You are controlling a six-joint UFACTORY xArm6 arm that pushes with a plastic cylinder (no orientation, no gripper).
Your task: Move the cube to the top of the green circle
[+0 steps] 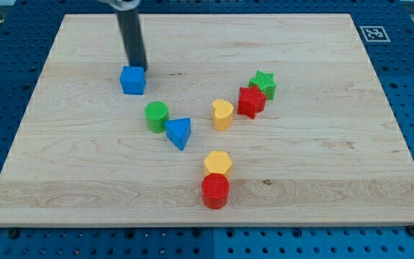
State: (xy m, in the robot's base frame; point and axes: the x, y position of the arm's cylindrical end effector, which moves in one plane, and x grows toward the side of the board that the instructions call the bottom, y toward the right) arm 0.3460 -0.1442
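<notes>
Just one camera here, sitting high at the near edge of the wooden board (pixel 322 208), angled down toward the far side, close enough that the board nearly fills the shot.
</notes>
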